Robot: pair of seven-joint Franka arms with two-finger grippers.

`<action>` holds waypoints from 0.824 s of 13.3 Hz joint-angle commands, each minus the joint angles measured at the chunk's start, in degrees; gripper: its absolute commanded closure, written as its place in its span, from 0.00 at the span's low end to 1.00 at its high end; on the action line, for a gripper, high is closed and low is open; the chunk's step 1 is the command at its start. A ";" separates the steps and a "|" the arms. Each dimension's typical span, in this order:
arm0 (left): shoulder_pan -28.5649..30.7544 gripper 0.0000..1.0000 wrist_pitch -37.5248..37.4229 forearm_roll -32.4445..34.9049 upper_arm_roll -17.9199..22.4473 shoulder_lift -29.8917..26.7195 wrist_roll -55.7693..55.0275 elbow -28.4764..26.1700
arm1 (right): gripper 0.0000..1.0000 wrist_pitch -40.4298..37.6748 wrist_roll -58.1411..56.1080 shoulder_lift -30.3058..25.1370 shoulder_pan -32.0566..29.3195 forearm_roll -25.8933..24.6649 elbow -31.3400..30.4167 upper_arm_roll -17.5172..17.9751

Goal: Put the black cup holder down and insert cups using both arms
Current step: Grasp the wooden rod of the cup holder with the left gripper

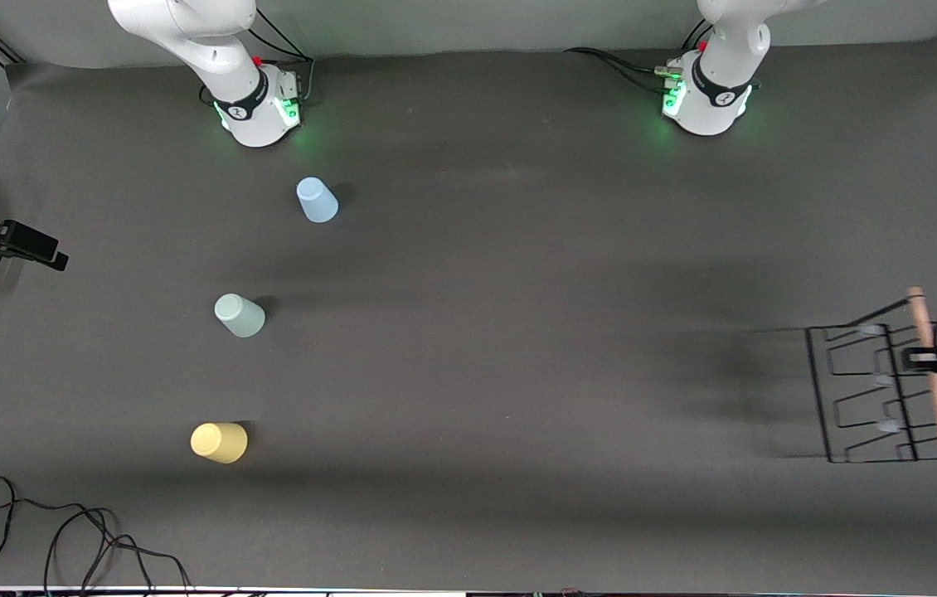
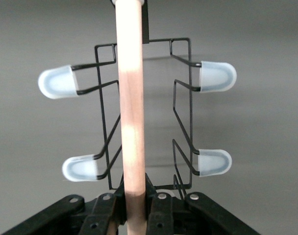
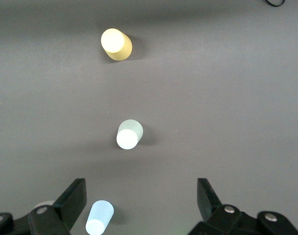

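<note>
The black cup holder [image 1: 866, 398] is seen at the left arm's end of the table, gripped by its wooden handle [image 1: 933, 377]: in the left wrist view the left gripper [image 2: 134, 200] is pressed onto the rod, with four of the pale-tipped pegs [image 2: 58, 82] sticking out to either side of it. The rack is lifted well off the table. The three cups are stood upside down in a loose line well apart from the holder, toward the right arm's end of the table: the blue cup [image 1: 317, 200] is farthest from the front camera, the green cup [image 1: 240, 315] is in the middle, and the yellow cup [image 1: 219, 442] is nearest to it. The right gripper [image 3: 141, 200] is held spread wide and empty above the cups, and the arm appears to be waiting. The step in hand is judged to be the placing of the holder; no cup is on a peg yet. The next move is expected to call for the holder to be carried closer to the cups and set down upright and steady, so that its pegs can be reached from both ends.
</note>
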 commanded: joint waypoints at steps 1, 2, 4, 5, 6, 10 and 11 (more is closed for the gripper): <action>-4.08 1.00 -0.27 -5.05 0.31 -6.05 -4.23 -5.22 | 0.00 -0.44 -0.16 -0.63 0.35 1.13 0.13 0.29; -8.02 1.00 -0.44 -5.06 0.31 -7.19 -7.47 -6.10 | 0.00 -0.44 -0.08 -0.72 1.14 1.13 0.05 0.21; -14.72 1.00 -0.80 -5.06 0.40 -7.82 -13.19 -6.81 | 0.00 -0.87 -0.16 -0.89 1.23 1.04 -0.13 0.21; -17.79 1.00 -0.62 -5.06 0.40 -7.91 -16.61 -7.07 | 0.00 -1.05 -0.08 -0.81 1.32 1.04 0.13 0.21; -20.95 1.00 -0.19 -4.97 0.40 -7.91 -20.73 -7.07 | 0.00 -0.97 -0.07 -0.81 1.32 0.95 0.39 0.21; -32.21 1.00 -1.77 -5.14 0.31 -5.98 -31.55 -6.99 | 0.00 -0.53 -0.34 -0.72 1.32 0.95 0.22 0.21; -34.58 1.00 -1.42 -5.14 0.40 -5.19 -34.63 -6.99 | 0.00 -0.53 -0.34 -0.72 1.32 0.86 0.22 0.21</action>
